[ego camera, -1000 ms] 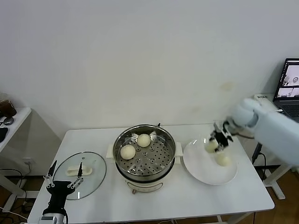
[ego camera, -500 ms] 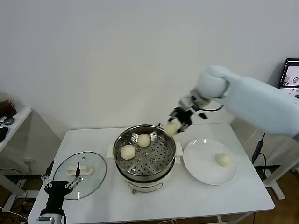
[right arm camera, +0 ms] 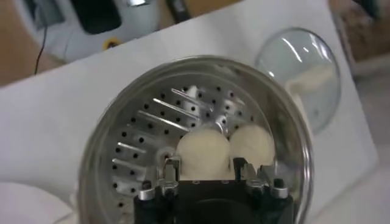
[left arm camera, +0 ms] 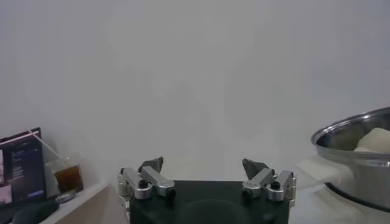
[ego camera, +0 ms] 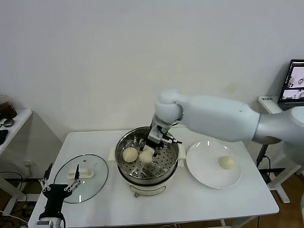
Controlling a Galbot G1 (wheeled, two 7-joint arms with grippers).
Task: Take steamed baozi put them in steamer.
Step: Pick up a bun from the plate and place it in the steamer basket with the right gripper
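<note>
Right end effector (ego camera: 147,153) gripping baozi (right arm camera: 203,152) over steamer (ego camera: 124,140); left end effector (ego camera: 58,184) wide, beside lid (ego camera: 95,167).

the right gripper (ego camera: 148,151) hides one baozi (ego camera: 142,141) in the steamer (ego camera: 171,156), whose far rim is also covered.

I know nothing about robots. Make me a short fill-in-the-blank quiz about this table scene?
1. The right pincer holds a bun over the ____.
2. One bun lies alone on the white ____.
3. The glass lid lies flat beside the steamer, on the robot's ____ side.
4. The left pincer, near the lid, is ____.

Missing words: steamer; plate; left; open
</note>
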